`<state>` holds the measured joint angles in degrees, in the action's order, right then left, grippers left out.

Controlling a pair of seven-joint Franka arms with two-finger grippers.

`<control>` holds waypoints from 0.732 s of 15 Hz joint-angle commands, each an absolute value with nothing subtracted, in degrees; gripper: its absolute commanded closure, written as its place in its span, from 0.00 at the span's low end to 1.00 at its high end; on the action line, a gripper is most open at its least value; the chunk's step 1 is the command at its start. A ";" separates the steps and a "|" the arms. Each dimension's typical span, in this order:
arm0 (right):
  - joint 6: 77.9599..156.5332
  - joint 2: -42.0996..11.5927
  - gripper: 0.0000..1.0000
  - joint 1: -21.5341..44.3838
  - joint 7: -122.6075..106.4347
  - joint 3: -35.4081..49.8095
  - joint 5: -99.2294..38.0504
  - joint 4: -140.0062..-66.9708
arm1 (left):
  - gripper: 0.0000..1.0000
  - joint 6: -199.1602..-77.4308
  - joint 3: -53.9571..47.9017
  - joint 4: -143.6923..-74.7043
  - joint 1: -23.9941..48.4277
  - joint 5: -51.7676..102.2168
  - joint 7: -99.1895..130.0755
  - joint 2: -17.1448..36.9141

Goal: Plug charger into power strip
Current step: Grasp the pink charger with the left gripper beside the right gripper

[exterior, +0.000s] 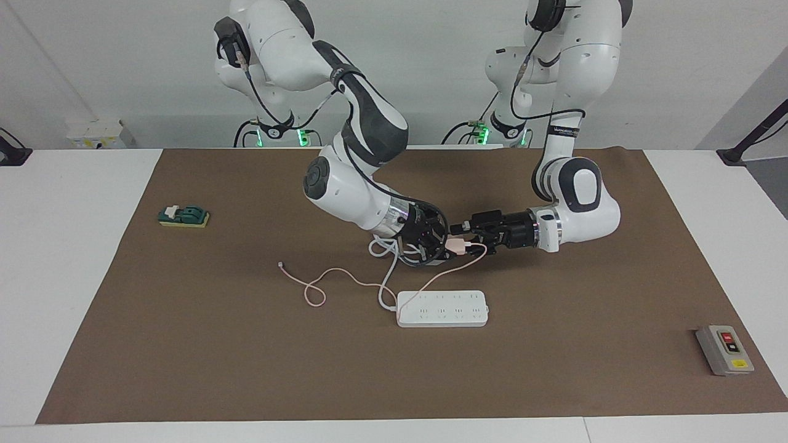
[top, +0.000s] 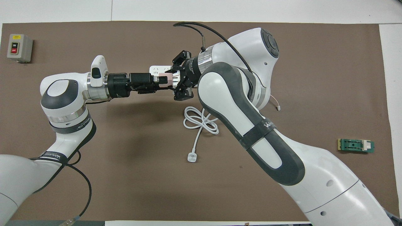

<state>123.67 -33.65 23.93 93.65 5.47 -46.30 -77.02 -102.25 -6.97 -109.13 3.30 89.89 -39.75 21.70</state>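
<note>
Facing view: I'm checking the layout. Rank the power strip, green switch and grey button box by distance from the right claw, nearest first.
1. Power strip, on the mat by the right claw.
2. Green switch, at the right arm's end.
3. Grey button box, at the left arm's end.

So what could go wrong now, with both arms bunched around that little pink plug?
1. Both tools meet at the charger in mid-air; if the right tool lets go before the left tool grips firmly, it could drop.
2. Its pink cable trails across the power strip and might snag or drag it.
</note>
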 commanded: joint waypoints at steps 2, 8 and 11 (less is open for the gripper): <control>124.01 -34.37 1.00 23.99 95.01 5.62 -47.29 -75.50 | 0.35 -99.93 -7.12 -107.23 2.02 89.73 -39.64 23.47; 124.01 -34.45 1.00 23.91 95.01 5.62 -47.37 -75.50 | 0.46 -100.11 -7.12 -106.26 2.20 91.58 -39.64 24.17; 123.93 -34.45 1.00 23.82 95.01 5.62 -47.37 -75.50 | 0.46 -100.20 -7.12 -106.08 2.46 91.67 -39.64 24.26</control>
<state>123.67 -33.66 23.91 93.67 5.47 -46.30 -76.71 -101.24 -7.11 -107.41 2.45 90.69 -39.74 23.07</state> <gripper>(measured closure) 0.489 0.463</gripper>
